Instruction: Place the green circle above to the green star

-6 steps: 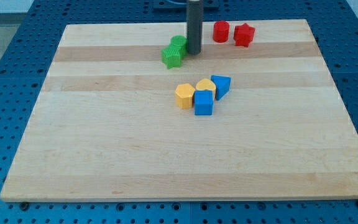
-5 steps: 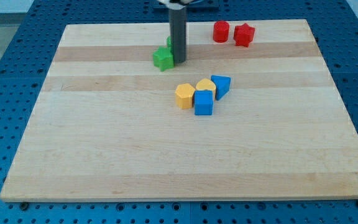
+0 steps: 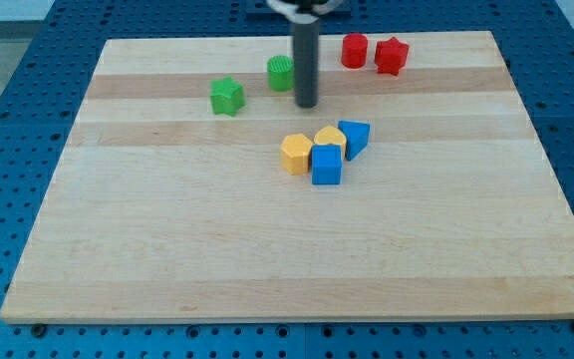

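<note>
Two green plastic blocks sit in the upper middle of the frame: the green circle [image 3: 280, 73], a short cylinder, with the green star [image 3: 226, 96] lower left, apart. My tip [image 3: 307, 103] rests free just right of the circle, grasping nothing. Light, hard and slippery, the circle likely slides easily; push its right flank squarely.

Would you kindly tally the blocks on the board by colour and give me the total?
Green: 2, the green star and the green circle
Red: 2, the red cylinder and the red star
Yellow: 2
Blue: 2
Total: 8
</note>
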Available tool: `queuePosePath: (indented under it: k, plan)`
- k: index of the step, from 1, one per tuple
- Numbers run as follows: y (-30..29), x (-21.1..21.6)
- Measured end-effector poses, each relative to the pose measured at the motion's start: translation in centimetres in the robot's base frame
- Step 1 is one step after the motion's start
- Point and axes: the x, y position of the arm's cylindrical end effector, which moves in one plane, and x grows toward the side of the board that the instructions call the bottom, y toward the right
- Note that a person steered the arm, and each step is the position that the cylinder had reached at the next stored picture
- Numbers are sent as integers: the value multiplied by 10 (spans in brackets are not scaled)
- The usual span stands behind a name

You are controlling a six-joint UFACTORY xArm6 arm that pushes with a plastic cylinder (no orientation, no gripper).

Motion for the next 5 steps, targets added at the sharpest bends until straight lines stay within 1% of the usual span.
queuePosePath:
  k: [1, 2, 4, 5]
  plan:
    - [9, -30]
    - [-9, -47]
    - [-49, -39]
    - [-82, -21]
